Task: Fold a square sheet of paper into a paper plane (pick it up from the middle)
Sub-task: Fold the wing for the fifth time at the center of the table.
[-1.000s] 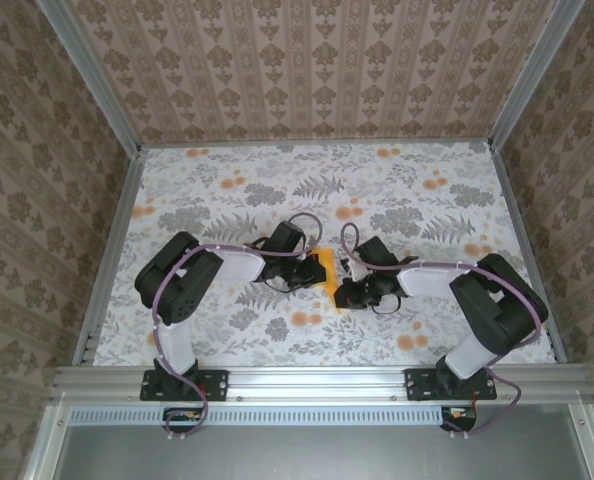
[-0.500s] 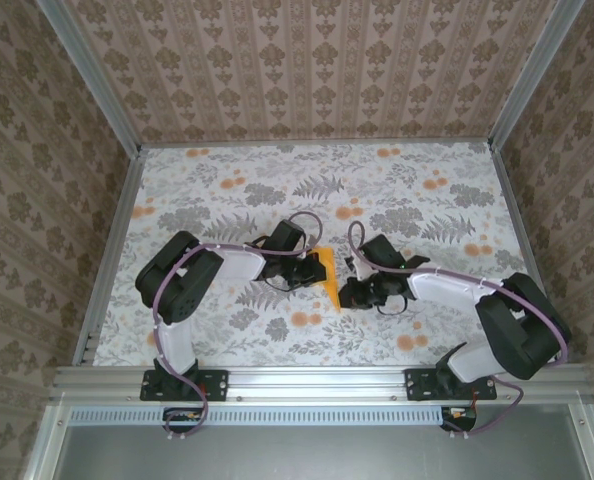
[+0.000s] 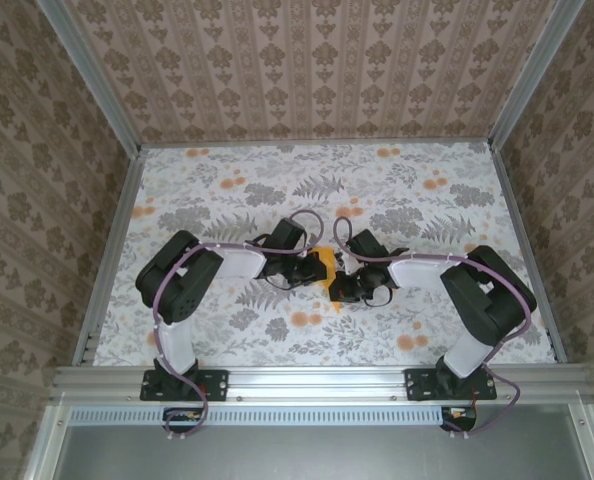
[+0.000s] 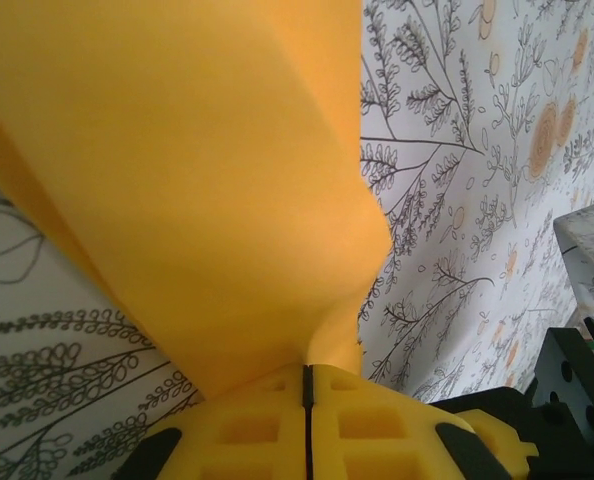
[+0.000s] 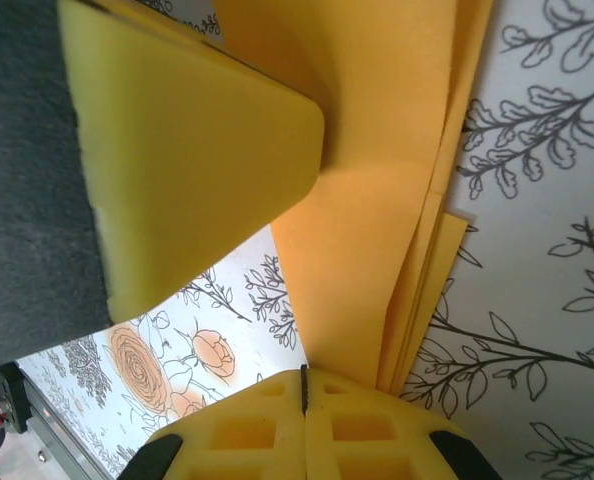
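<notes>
Creased, layered orange paper [image 4: 177, 160] is clenched by left gripper [image 4: 307, 378] and right gripper [image 5: 303, 378], the right having edged toward nine o'clock.

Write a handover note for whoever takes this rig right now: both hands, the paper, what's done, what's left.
Left hand: shut on the orange-yellow paper, pinching it at one edge.
Right hand: shut on the same paper from the opposite side.
Paper: held between the two hands over the middle of the floral table; whether it touches the cloth cannot be told.
Done: sheet picked up and folded into several layers; the stacked edges show at the right wrist.
Left: the paper already tapers to a point, but the last folds probably remain.
</notes>
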{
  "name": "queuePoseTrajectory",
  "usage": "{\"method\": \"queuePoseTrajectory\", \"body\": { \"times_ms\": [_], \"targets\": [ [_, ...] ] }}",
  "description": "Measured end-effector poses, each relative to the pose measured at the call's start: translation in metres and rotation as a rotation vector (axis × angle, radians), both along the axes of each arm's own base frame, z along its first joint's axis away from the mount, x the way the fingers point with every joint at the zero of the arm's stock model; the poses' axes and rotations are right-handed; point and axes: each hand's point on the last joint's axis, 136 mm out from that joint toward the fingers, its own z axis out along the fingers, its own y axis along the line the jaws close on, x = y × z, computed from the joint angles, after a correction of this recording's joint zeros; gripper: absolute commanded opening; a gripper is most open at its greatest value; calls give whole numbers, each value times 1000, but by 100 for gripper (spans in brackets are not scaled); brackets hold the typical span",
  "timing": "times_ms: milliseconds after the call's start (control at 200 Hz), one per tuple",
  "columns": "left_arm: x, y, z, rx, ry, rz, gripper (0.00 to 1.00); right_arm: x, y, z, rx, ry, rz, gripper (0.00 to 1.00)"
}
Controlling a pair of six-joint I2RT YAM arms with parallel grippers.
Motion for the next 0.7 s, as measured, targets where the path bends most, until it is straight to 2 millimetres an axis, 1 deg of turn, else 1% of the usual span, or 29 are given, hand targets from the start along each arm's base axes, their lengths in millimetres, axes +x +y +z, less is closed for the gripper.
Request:
{"method": "queuePoseTrajectory", "body": {
  "times_ms": [125, 265, 340, 420, 495, 600, 700],
  "targets": [
    [10, 4, 8, -9, -47, -13, 16, 0, -1, -2, 8, -9, 1, 5],
    [28, 15, 27, -36, -131, -17, 20, 0, -1, -2, 22, -15, 6, 5],
    [35, 19, 34, -49, -165, -18, 21, -1, -1, -2, 25, -16, 8, 5],
    [40, 23, 35, -53, -186, -21, 21, -1, -1, -2, 25, -16, 9, 5],
    [41, 24, 36, -59, -194, -31, 21, 0, -1, -2, 25, -17, 9, 5],
    [41, 21, 38, -79, -204, -49, 21, -1, -2, -2, 26, -16, 11, 5],
    [39, 19, 33, -88, -194, -66, 20, -1, -2, -2, 26, -16, 12, 5]
  ]
}}
